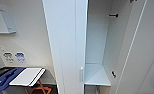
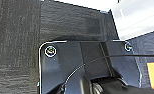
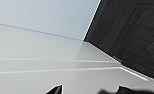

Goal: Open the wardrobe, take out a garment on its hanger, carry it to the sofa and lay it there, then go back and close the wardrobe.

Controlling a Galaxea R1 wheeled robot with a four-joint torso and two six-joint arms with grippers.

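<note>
The wardrobe point(image 1: 65, 37) stands right in front of me in the head view, tall and white. Its left door is shut, with a small vertical handle point(image 1: 81, 74) at its inner edge. The right door point(image 1: 140, 50) is swung wide open. The open half shows bare white walls, a dark rail point(image 1: 113, 15) high up and a bare shelf point(image 1: 96, 75) low down. In the right wrist view, two dark fingertips point(image 3: 55, 89) of my right gripper point(image 3: 90, 91) stand apart, open, over a white wardrobe panel point(image 3: 43, 62), with nothing between them.
Left of the wardrobe a small folding table point(image 1: 28, 76) carries white boards, beside a blue object point(image 1: 4, 78). A white box point(image 1: 4, 20) and labelled sockets point(image 1: 14, 57) are on the wall. Dark carpet floor point(image 2: 15, 50) lies under the left arm, and dark floor point(image 3: 133, 32) beside the white panel.
</note>
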